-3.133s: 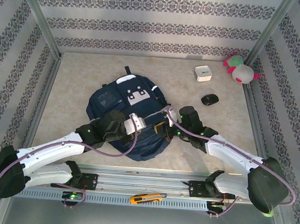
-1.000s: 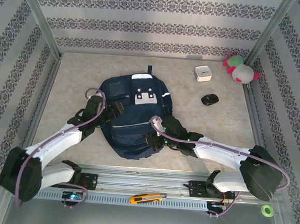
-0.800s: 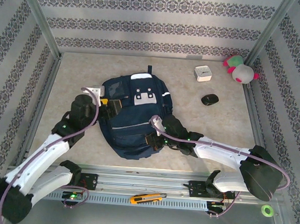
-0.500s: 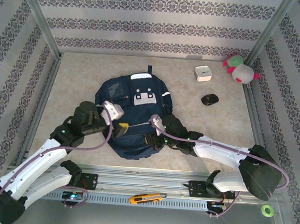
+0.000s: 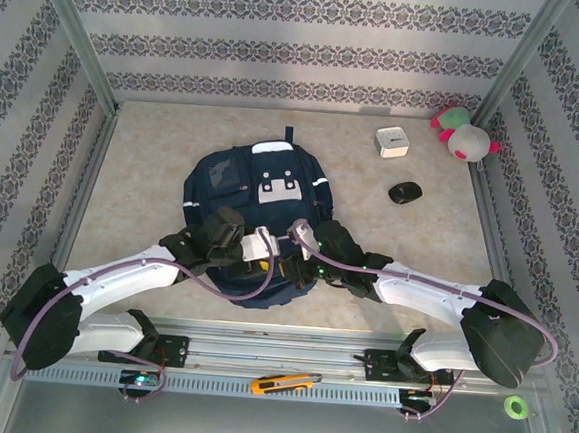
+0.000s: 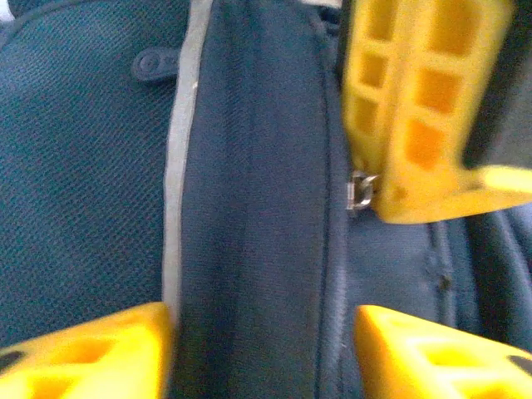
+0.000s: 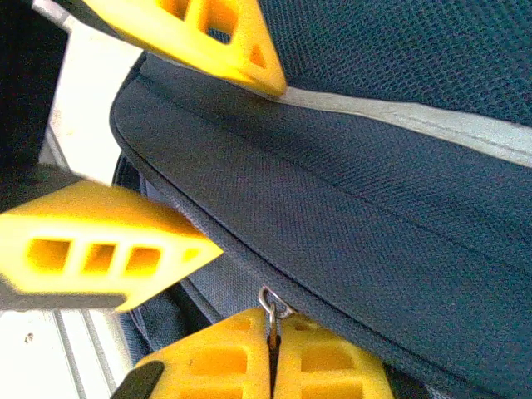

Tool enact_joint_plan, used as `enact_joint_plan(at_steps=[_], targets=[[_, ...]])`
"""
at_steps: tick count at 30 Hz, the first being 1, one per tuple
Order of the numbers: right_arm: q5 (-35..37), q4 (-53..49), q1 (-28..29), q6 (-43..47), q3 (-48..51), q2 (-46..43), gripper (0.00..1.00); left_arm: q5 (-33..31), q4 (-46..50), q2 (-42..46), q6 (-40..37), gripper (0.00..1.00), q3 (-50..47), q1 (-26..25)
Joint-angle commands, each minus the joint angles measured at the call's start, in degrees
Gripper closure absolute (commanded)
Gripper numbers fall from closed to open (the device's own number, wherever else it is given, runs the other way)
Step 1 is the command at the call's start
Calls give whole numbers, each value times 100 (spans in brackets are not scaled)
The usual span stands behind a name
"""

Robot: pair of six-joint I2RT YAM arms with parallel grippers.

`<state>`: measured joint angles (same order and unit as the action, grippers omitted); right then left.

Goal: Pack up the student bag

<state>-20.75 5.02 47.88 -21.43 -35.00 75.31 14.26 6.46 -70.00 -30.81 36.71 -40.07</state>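
Mottled beige table, patterned wallpaper walls; student bag lies flat at centre. Since a second ago my left gripper swung from the bag's left flank to its near end, jaws apart astride the seam, gripping nothing; right gripper is clamped on the zip pull. One each: mouse, white box, plush toy, knife, tape roll.

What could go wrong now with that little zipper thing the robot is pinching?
1. The right gripper pinches only the tiny metal zipper pull, so it might slip out on a tug.
2. The left gripper is open astride the student bag, not clamping it, so the bag could slide instead of unzipping.
3. Both grippers sit very close together and might bump.
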Motion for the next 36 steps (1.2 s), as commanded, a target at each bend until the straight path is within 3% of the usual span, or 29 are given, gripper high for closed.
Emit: enact_joint_plan(at_steps=[1, 3, 5, 12, 18, 20, 25, 27, 28, 29, 32, 36], targets=[[-224, 360, -84, -111, -51, -109, 100, -242, -388, -12, -283, 61, 122, -59], [-234, 346, -187, -155, -18, -125, 100, -214, -281, 67, -369, 84, 95, -53], [-252, 313, -308, -138, 34, -185, 100, -190, -81, 196, -448, 95, 73, -44], [-438, 69, -1028, 22, 365, -540, 100, -221, 672, 820, -652, 98, -45, 185], [-575, 53, -1134, 51, 408, -632, 100, -219, 1012, 1116, -751, 97, -91, 279], [-597, 133, -1073, 5, 388, -589, 100, -189, 1068, 1079, -719, 94, -68, 281], [-562, 211, -881, -1, 320, -488, 100, 347, 1068, 979, -250, 58, 182, 259], [-561, 235, -829, -1, 283, -444, 100, 467, 999, 973, -82, 53, 236, 232], [-550, 263, -763, 9, 255, -388, 100, 560, 488, 934, 622, 44, 297, 78], [-533, 317, -759, -10, 257, -350, 100, 118, -308, 761, 1326, 40, 317, -358], [-543, 365, -750, -34, 267, -348, 100, -530, -618, 368, 1201, 37, 359, -784], [-564, 375, -752, -45, 290, -376, 100, -675, -626, -232, 728, 31, 542, -1005]])
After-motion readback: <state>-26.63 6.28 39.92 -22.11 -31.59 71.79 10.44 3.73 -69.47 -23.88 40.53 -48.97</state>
